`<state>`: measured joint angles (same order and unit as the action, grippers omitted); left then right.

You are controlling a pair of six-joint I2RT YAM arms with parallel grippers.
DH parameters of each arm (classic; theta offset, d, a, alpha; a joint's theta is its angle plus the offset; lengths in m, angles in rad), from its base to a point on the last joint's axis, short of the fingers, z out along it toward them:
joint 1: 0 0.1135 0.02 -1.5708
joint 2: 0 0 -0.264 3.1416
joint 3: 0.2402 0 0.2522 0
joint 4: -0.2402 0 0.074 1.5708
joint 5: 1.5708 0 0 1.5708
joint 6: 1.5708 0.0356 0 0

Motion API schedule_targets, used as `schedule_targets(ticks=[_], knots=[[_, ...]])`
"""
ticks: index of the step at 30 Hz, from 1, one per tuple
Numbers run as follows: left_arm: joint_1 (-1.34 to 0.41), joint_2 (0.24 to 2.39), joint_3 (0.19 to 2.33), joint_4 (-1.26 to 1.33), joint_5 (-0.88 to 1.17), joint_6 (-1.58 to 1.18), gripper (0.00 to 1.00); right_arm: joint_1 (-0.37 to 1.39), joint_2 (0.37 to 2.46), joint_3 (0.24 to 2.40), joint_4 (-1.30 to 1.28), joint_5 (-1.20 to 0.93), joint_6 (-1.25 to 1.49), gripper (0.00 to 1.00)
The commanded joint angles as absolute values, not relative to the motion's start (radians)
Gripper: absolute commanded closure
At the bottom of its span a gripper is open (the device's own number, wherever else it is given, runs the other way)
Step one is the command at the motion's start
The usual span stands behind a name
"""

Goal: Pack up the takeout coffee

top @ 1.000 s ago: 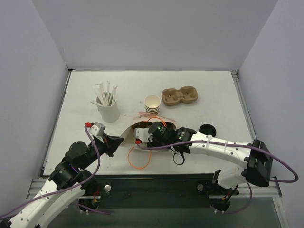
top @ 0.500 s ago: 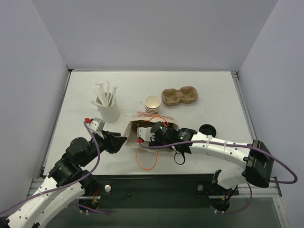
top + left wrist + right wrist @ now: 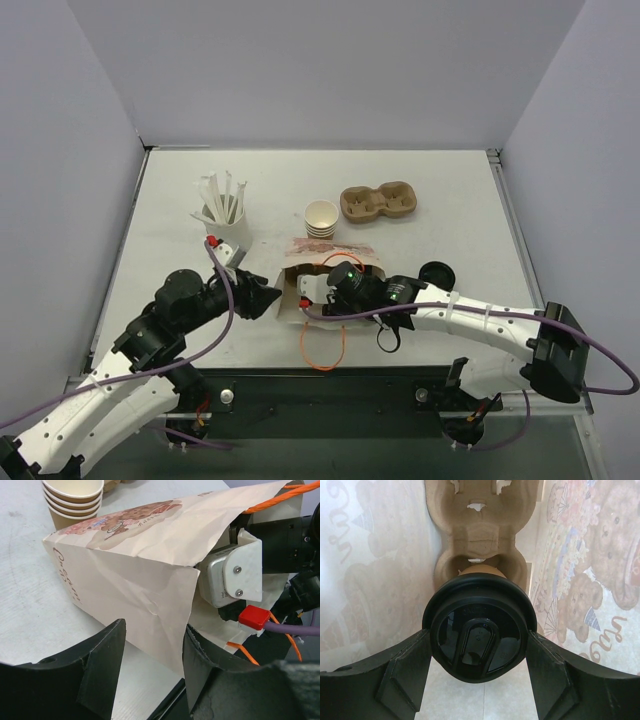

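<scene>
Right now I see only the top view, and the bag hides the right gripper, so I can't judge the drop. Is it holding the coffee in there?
Observer: Yes. The right wrist view shows the right gripper closed on the lidded coffee.
Operator: What's beyond it?
Observer: A pulp carrier lying inside the bag; the coffee points into its near cell.
Operator: Is the left gripper gripping the bag?
Observer: No. The left gripper is open, the bag's edge between its fingers.
</scene>
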<state>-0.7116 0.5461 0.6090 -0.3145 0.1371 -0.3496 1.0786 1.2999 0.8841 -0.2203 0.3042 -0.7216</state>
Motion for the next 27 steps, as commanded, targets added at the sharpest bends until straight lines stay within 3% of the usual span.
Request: schedule_targets(ticks=[1, 2, 4, 6, 7, 9, 27], knots=[[-0.709, 0.577, 0.653, -0.226, 0.225, -0.324, 0.44, 1.069, 1.252, 0.867, -0.239, 0.321, -0.742, 0.66], [-0.709, 0.58, 0.65, -0.219, 0.232, -0.324, 0.46, 1.069, 1.252, 0.868, -0.239, 0.321, -0.747, 0.66], [-0.709, 0.587, 0.641, -0.204, 0.245, -0.321, 0.61, 1.069, 1.249, 0.876, -0.241, 0.324, -0.749, 0.66], [-0.709, 0.589, 0.628, -0.186, 0.262, -0.322, 0.85, 1.069, 1.247, 0.893, -0.238, 0.327, -0.733, 0.66], [-0.707, 0.588, 0.618, -0.18, 0.27, -0.328, 0.92, 1.075, 1.247, 0.899, -0.238, 0.334, -0.727, 0.66], [-0.709, 0.584, 0.595, -0.161, 0.272, -0.362, 1.0, 1.084, 1.238, 0.897, -0.229, 0.348, -0.716, 0.66], [-0.747, 0.56, 0.495, -0.038, 0.213, -0.431, 1.0, 1.071, 1.241, 0.805, -0.098, 0.442, -0.584, 0.66]])
